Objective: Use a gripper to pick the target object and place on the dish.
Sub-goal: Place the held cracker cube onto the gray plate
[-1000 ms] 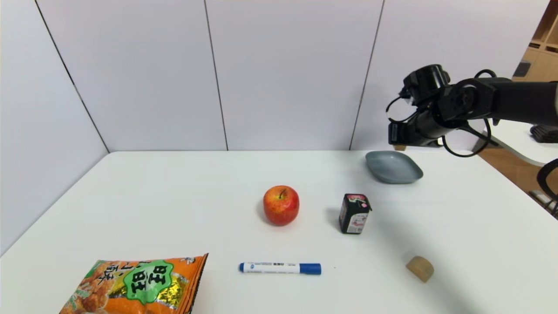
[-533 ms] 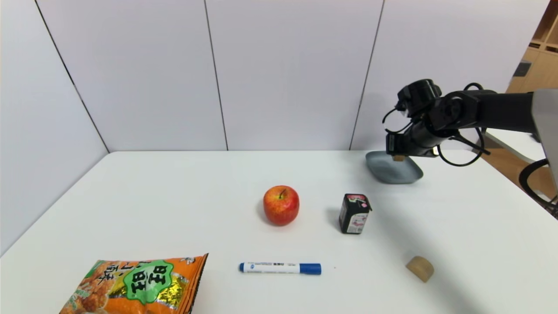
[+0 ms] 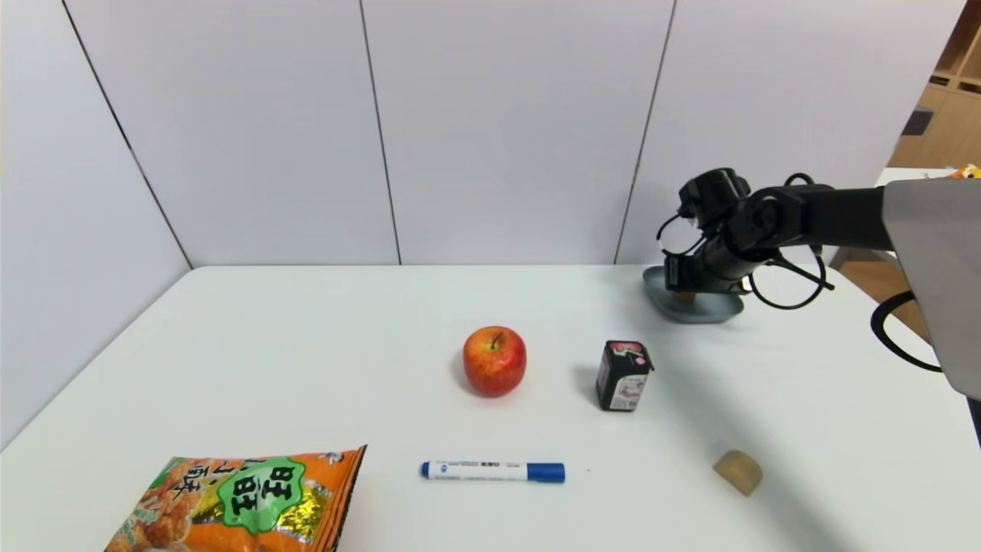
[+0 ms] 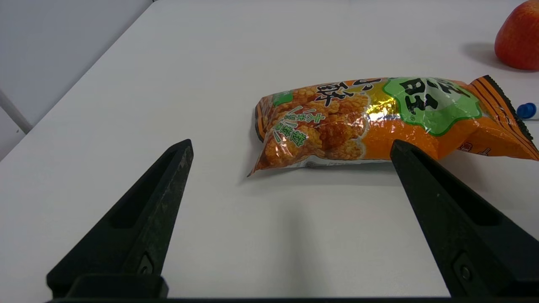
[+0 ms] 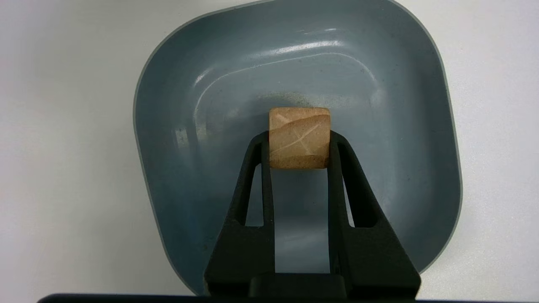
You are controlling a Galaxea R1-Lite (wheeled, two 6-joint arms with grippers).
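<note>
Right wrist view: right gripper (image 5: 300,136) grips the wooden cube (image 5: 299,145) over the dish (image 5: 404,168)

White table (image 3: 322,368): bearing dish (image 3: 716,314) at far right, apple (image 3: 494,361) near middle, black box (image 3: 625,376) beyond marker (image 3: 492,471), wood block (image 3: 739,472), snack bag (image 3: 245,502) near left edge

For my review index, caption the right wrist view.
The right claw grips a small wooden cube over a grey-blue dish.
</note>
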